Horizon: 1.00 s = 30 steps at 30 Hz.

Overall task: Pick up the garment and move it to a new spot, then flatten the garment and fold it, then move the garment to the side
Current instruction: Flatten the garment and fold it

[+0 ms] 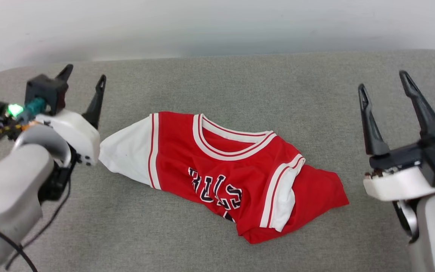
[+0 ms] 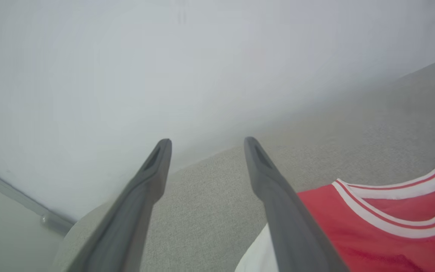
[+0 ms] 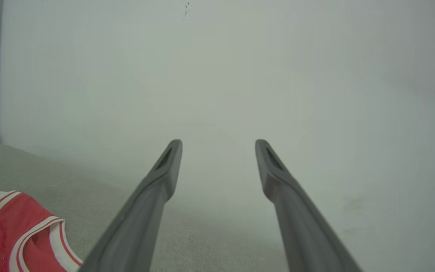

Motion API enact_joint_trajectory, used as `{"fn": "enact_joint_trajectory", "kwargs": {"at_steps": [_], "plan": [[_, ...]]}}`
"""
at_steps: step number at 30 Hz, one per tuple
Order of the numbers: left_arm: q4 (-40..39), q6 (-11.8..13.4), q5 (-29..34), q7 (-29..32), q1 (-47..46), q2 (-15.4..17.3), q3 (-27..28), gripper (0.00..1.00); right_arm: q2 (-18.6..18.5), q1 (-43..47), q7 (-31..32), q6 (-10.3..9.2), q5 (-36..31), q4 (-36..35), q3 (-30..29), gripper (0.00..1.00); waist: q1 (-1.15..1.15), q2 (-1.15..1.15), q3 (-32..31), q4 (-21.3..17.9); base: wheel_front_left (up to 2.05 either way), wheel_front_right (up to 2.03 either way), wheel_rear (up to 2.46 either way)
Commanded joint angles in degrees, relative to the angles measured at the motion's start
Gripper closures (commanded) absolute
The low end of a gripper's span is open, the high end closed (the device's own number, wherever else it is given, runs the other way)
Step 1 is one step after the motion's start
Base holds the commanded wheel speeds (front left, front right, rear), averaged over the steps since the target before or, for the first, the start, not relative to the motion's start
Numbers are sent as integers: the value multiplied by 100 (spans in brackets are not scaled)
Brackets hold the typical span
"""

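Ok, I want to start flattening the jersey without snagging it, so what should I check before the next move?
1. The left gripper is open and empty: ok.
2. The right gripper is open and empty: ok.
3. The garment lies wholly on the grey surface: ok.
4. The garment lies flat: not ok. Its lower part is bunched and the lettering is partly folded under.
5. Sleeves are spread: not ok. The white sleeve lies out, but the other sleeve is folded onto the red body.
6. Layers underneath are untangled: cannot tell.
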Motion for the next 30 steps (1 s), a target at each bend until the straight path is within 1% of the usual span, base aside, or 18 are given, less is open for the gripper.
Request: {"fn": "enact_joint_trajectory", "kwargs": {"at_steps": [1, 4, 6, 8, 11, 14, 16, 18, 21, 23, 26, 28, 30], "plan": [[-151, 187, 48, -93, 237, 3, 85, 0, -200, -304, -14, -4, -7, 154, 172, 0, 0, 0, -38, 34, 0, 0, 0], [-579, 668, 192, -183, 681, 28, 380, 0, -623, -740, 127, -4, 148, 725, 719, 0, 0, 0, -65, 88, 0, 0, 0], [-973, 978, 428, -194, 975, -46, 740, 0, -916, -1127, 396, -4, 350, 944, 1113, 0, 0, 0, -57, 151, 0, 0, 0], [-1273, 1282, 755, -185, 1381, -82, 1095, 0, -1180, -1453, 763, -4, 719, 1093, 1570, 0, 0, 0, -34, 205, 0, 0, 0], [-1756, 1574, 1185, -186, 1936, -199, 1617, 0, -1614, -1987, 1473, -4, 1351, 1153, 2272, 0, 0, 0, 27, 273, 0, 0, 0], [-2144, 1731, 1503, -187, 2522, -395, 2139, 0, -2052, -2487, 2395, -4, 2100, 1199, 3049, 0, 0, 0, 110, 352, 0, 0, 0], [-2333, 1763, 1719, -187, 2884, -608, 2469, 0, -2372, -2826, 3095, -4, 2642, 1197, 3617, 0, 0, 0, 179, 413, 0, 0, 0], [-2518, 1794, 1913, -188, 3236, -849, 2855, 0, -2602, -3120, 3815, -4, 3306, 1183, 4150, 0, 0, 0, 254, 464, 0, 0, 0], [-2711, 1693, 2237, -188, 3667, -1253, 3316, 0, -2941, -3568, 4776, -4, 4167, 1205, 4818, 0, 0, 0, 394, 563, 0, 0, 0], [-2805, 1616, 2460, -188, 3892, -1560, 3597, 0, -3032, -3790, 5299, -4, 4708, 1280, 5142, 0, 0, 0, 509, 616, 0, 0, 0], [-2850, 1407, 2801, -188, 4124, -2048, 3927, 0, -3164, -4125, 5822, -4, 5174, 1482, 5525, 0, 0, 0, 713, 734, 0, 0, 0], [-2840, 1261, 3027, -189, 4174, -2371, 4162, 0, -3137, -4259, 5968, -4, 5365, 1686, 5701, 0, 0, 0, 860, 807, 0, 0, 0], [-2788, 1056, 3238, -189, 4222, -2655, 4335, 0, -3088, -4332, 6036, -4, 5494, 1914, 5864, 0, 0, 0, 1000, 894, 0, 0, 0]]}}
